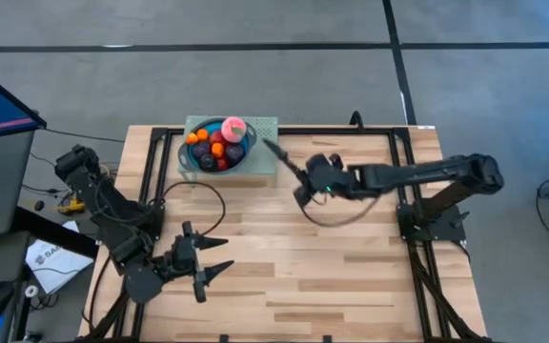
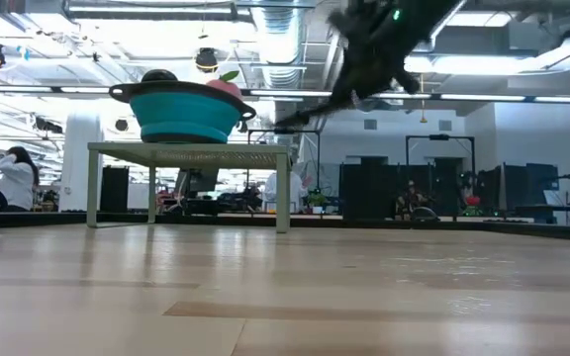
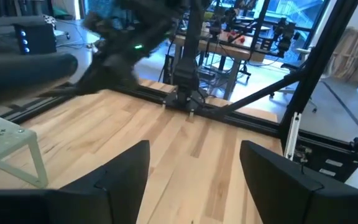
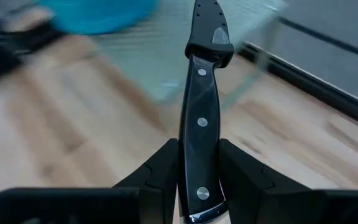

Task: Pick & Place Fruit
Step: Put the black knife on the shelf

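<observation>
We see the right gripper (image 1: pixel 305 181) raised above the worktop (image 1: pixel 351 257), its fingers (image 4: pixel 160 168) closed on the handle of a black knife (image 4: pixel 201 112). The handle runs up between the two fingers, rivets showing, and the blade points forward from the fingertips toward a pale green stand (image 1: pixel 267 152). In the high view the knife tip reaches over the stand's right side; we cannot tell whether it touches.

The fruit (image 1: pixel 219 145) lies in a blue bowl (image 1: pixel 246 152) on that stand, ahead of the right fingers and beyond the knife tip: red and dark purple pieces, small orange ones, and a pink one (image 1: pixel 235 128) on top. In the low view the bowl sits squarely on the stand, with the pink piece showing over the rim.

The left gripper (image 1: pixel 208 271) waits well above the worktop's near left, well apart from the bowl, its fingers (image 3: pixel 120 177) spread wide with nothing between them.
</observation>
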Action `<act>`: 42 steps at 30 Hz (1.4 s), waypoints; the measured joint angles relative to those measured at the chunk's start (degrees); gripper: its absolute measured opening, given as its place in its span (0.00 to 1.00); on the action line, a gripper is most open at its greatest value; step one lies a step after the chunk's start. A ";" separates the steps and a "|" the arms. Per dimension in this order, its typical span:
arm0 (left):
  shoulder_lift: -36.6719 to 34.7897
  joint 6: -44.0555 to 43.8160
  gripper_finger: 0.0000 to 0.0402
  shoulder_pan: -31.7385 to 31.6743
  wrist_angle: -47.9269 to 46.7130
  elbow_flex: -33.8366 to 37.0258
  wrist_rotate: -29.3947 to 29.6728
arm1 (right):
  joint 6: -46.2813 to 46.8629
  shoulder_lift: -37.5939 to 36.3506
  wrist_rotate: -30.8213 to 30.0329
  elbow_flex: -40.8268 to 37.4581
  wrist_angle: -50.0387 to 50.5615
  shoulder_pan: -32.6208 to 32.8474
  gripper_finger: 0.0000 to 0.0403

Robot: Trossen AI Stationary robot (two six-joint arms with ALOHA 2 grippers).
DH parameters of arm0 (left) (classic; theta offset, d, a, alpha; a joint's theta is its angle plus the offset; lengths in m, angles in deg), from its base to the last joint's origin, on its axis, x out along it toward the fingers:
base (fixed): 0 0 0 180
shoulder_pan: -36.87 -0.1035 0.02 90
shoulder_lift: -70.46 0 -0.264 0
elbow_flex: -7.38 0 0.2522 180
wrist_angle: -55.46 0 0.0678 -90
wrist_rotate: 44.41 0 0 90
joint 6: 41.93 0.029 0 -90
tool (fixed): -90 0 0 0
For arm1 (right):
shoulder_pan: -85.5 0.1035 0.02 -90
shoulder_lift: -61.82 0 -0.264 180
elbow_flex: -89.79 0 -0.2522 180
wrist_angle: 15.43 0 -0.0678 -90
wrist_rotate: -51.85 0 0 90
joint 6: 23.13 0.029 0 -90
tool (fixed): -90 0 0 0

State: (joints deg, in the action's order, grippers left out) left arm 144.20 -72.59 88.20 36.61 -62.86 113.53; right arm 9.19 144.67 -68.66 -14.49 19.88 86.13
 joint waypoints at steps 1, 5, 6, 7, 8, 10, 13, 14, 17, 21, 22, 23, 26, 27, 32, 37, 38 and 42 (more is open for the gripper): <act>-0.03 -0.02 0.61 0.00 0.08 -0.01 0.05 | 1.20 1.00 0.02 0.48 0.86 -1.59 0.23; -0.04 0.29 0.60 0.00 0.24 0.01 0.68 | 4.35 7.09 2.62 2.83 -2.86 -6.91 0.23; -0.04 0.39 0.59 0.00 0.36 0.01 1.00 | 4.48 8.89 3.97 3.53 -4.63 -7.78 0.23; -0.04 0.67 0.59 0.00 0.36 0.01 1.21 | 4.80 10.56 4.98 4.19 -5.91 -8.40 0.23; -0.05 0.75 0.59 0.00 0.43 0.01 1.22 | 4.86 12.07 5.24 4.95 -7.03 -8.71 0.23; -0.04 1.01 0.59 0.00 0.55 0.01 1.23 | 4.89 14.52 6.25 7.20 -9.60 -9.11 0.23; -0.04 1.34 0.59 0.00 0.80 0.01 1.18 | 4.88 18.15 6.68 11.22 -8.96 -9.42 0.23; -0.04 1.34 0.59 0.00 0.72 0.01 1.14 | 4.86 19.39 6.62 12.60 -8.35 -9.46 0.23; -0.04 1.34 0.59 0.00 0.80 0.01 1.14 | 4.82 21.69 6.92 16.42 -6.30 -9.92 0.23; -0.04 1.34 0.59 0.00 1.00 0.01 1.12 | 4.80 24.37 8.22 20.13 -1.86 -10.24 0.23; -0.04 1.34 0.59 0.00 0.96 0.01 1.10 | 4.85 24.57 8.26 20.52 -1.07 -10.23 0.24; -0.04 1.32 0.59 0.00 0.93 0.01 1.10 | 5.09 24.43 8.41 20.60 -0.30 -10.23 0.25; -0.04 1.32 0.59 0.00 1.00 0.01 1.07 | 5.00 24.31 8.39 20.71 -0.77 -10.21 0.30; -0.04 1.32 0.59 0.00 1.05 0.01 1.09 | 4.68 24.29 8.39 20.71 -0.66 -10.21 0.33; -0.04 1.32 0.59 0.00 1.08 0.01 1.08 | 2.26 23.83 8.93 20.71 -2.78 -10.21 0.52; -0.04 1.27 0.59 0.01 1.06 0.01 1.07 | -7.10 22.50 13.81 20.89 -4.55 -9.63 0.66; -0.04 0.85 0.59 0.07 1.09 0.01 1.07 | -9.76 21.55 13.89 20.91 -3.68 -9.12 0.67; -0.04 0.03 0.59 0.09 1.07 0.01 1.05 | -17.67 17.17 13.57 20.97 5.84 -7.26 0.68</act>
State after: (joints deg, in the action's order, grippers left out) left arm 144.15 -72.57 88.29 37.67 -62.85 114.58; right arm -8.48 161.84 -55.10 6.49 25.72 78.87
